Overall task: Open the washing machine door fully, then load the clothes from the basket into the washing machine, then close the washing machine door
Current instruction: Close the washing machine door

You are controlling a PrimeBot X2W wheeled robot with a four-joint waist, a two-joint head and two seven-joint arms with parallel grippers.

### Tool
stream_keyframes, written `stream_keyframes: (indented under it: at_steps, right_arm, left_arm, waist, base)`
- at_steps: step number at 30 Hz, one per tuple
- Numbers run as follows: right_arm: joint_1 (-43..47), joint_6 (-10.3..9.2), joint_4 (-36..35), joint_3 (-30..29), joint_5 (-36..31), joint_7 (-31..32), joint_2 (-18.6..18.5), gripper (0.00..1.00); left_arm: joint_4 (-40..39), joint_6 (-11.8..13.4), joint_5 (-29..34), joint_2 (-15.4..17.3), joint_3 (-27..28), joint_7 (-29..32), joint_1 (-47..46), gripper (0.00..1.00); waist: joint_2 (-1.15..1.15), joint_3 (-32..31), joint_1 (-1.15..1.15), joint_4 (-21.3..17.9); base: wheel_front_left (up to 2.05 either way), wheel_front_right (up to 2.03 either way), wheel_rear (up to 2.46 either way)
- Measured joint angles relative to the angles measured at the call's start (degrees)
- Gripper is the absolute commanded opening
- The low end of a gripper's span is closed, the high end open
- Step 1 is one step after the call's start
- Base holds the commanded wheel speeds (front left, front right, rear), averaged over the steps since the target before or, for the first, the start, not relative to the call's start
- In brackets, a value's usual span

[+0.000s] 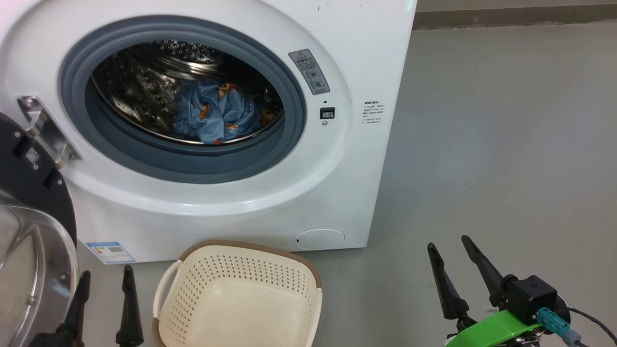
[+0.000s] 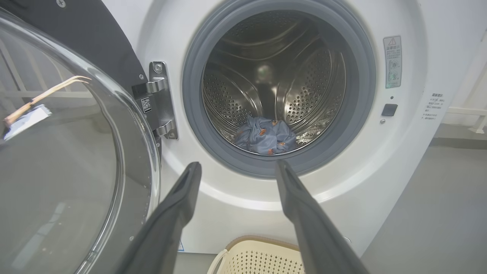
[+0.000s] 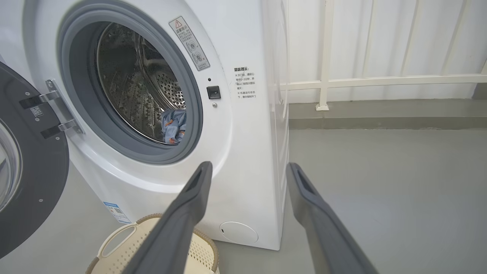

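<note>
Clothes made of light blue cloth with small orange animals (image 1: 214, 115) lie in a heap inside the big white boxy washing machine (image 1: 347, 193). They sit at the bottom of its shiny steel drum with lots of little holes (image 1: 144, 86), behind the thick grey rubber ring (image 1: 193, 166) that goes around the round hole.

The big round door with the black rim and the clear glass bowl (image 1: 29, 193) is swung wide open on the robot's left side. A silver metal hinge (image 1: 46, 127) holds it to the front of the machine.

The small cream plastic basket with holes and a brown rim (image 1: 241, 270) stands on the grey floor (image 1: 506, 144), just in front of the machine and under the round hole. Its smooth bottom shows.

The left gripper (image 1: 107, 272) is low down, between the open door and the basket. Its two dark fingers are spread wide and hold nothing. The right gripper (image 1: 448, 242) is over the floor, to the right of the machine and well apart from the basket. Its fingers are spread wide too, and they hold nothing.

A small blue sticker (image 1: 110, 252) and a round white flap (image 1: 319, 238) are near the bottom of the machine's front.
</note>
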Motion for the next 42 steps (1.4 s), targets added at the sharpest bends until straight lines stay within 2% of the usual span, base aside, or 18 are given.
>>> stream_keyframes:
  at_steps: [3,9,25,42]
  right_arm:
    - [0.0,0.00,0.0,0.1,0.0,0.0,0.0,1.00]
    - [0.0,0.00,0.0,0.1,0.0,0.0,0.0,1.00]
    - [0.0,0.00,0.1,-0.3,0.0,0.0,0.0,1.00]
    - [0.0,0.00,0.3,-0.5,0.0,0.0,0.0,1.00]
  left_arm:
    - [0.0,0.8,0.5,0.0,0.1,0.0,0.0,1.00]
    - [0.0,0.8,0.5,0.0,0.1,0.0,0.0,1.00]
    - [0.2,1.4,1.0,-0.1,0.4,0.0,-0.2,1.00]
    - [-0.7,1.6,1.0,-0.1,0.1,0.0,-0.2,1.00]
  waist:
    - [0.00,0.2,0.00,-0.1]
    - [0.00,0.2,0.00,-0.3]
    - [0.00,0.5,0.00,-0.2]
    - [0.00,0.1,0.00,-0.1]
  base:
    - [-0.40,0.34,0.06]
    - [-0.99,0.99,0.00]
    - [-1.66,1.65,0.00]
    - [-0.17,0.17,0.00]
